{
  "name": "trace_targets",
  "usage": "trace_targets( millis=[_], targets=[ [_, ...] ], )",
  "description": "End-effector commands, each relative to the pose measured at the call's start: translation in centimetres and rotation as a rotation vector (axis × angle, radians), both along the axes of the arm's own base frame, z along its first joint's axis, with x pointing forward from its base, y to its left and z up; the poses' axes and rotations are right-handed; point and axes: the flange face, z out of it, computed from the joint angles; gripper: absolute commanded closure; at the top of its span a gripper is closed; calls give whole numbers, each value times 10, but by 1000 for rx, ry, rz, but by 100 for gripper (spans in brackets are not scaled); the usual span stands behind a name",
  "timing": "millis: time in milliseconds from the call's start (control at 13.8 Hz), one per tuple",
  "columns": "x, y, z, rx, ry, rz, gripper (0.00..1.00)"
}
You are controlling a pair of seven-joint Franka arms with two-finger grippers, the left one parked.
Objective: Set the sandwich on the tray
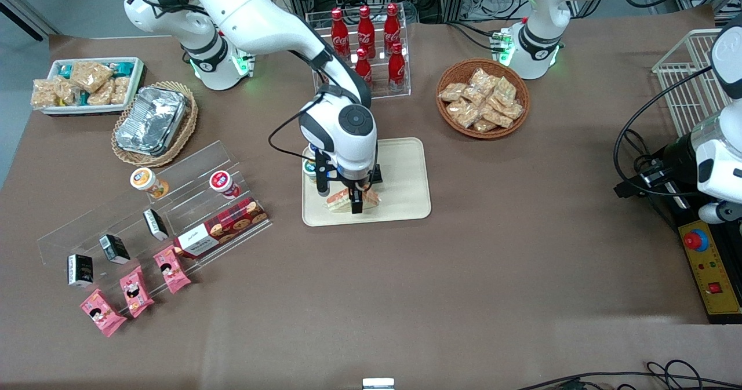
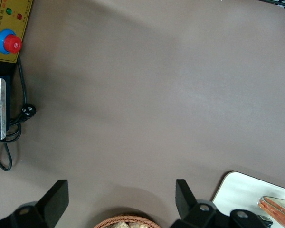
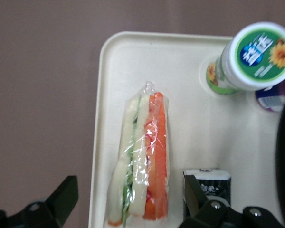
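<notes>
I see the sandwich (image 3: 141, 159) lying on the tray (image 3: 109, 95), near its edge closest to the front camera. My gripper (image 1: 342, 197) hangs right above it, fingers (image 3: 61, 199) spread wide, sandwich between them untouched.

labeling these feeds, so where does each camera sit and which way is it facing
Front view: high, facing the robots, looking down on the table; shows both arms, the gripper over the tray.
Right wrist view: on the working arm, looking down at the sandwich lying on the tray; open fingers show.
Left wrist view: on the parked arm, looking down at bare table.
All three share the tray and sandwich.
</notes>
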Motion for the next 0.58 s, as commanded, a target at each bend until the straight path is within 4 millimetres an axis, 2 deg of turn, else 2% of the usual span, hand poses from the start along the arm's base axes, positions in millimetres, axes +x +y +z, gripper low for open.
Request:
trace_targets(
  millis=[0, 145, 290, 435, 507],
  targets=[
    [8, -23, 70, 49, 43, 77, 0],
    [9, -40, 104, 37, 77, 180, 0],
    [9, -59, 148, 41, 75, 266, 0],
    [10, -86, 188, 35, 84, 393, 0],
    [8, -106, 213, 27, 103, 496, 0]
  ],
)
